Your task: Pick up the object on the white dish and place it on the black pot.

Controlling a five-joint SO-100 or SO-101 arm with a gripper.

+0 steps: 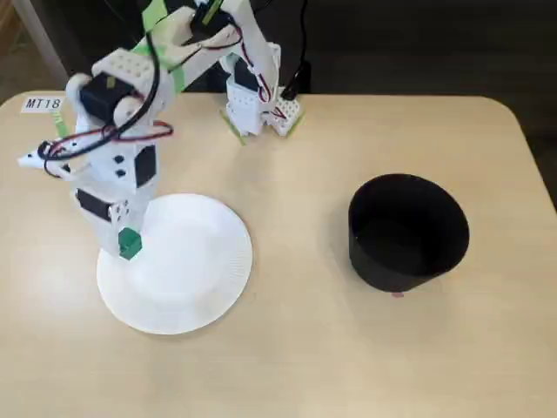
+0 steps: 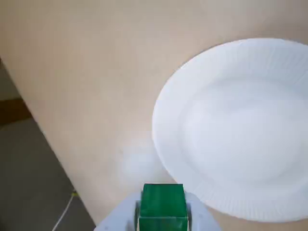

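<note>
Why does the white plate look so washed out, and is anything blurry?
Fixed view: the white plate is overexposed and its ribbing is faint; the black pot shows no interior detail. Wrist view: the green block is sharp, the plate about as sharp.

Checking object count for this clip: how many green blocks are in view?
1. The green block sits between the gripper's fingers above the white dish's left rim in the fixed view; the black pot's interior looks empty.

label (image 1: 43,104) | reads "mt18" | white sticker on table (image 1: 305,348), far-left corner, fixed view
</note>
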